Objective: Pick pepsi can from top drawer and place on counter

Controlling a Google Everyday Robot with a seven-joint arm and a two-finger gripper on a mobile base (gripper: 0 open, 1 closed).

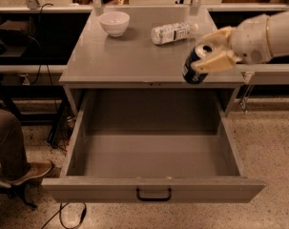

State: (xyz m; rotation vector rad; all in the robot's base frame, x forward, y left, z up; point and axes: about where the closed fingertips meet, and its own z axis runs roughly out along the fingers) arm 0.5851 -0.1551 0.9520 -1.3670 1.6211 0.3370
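The pepsi can (193, 67), dark blue with a silver top, is held tilted in my gripper (211, 51), whose cream fingers are shut around its upper part. The can hangs over the front right corner of the counter (129, 56), well above its surface. My white arm reaches in from the right edge. The top drawer (153, 190) stands pulled fully open below, with a black handle on its front panel, and nothing shows inside it.
A white bowl (114, 23) stands at the back left of the counter. A clear water bottle (172, 32) lies on its side at the back right, just behind the can. A person's leg and shoe (20, 168) are at the left on the speckled floor.
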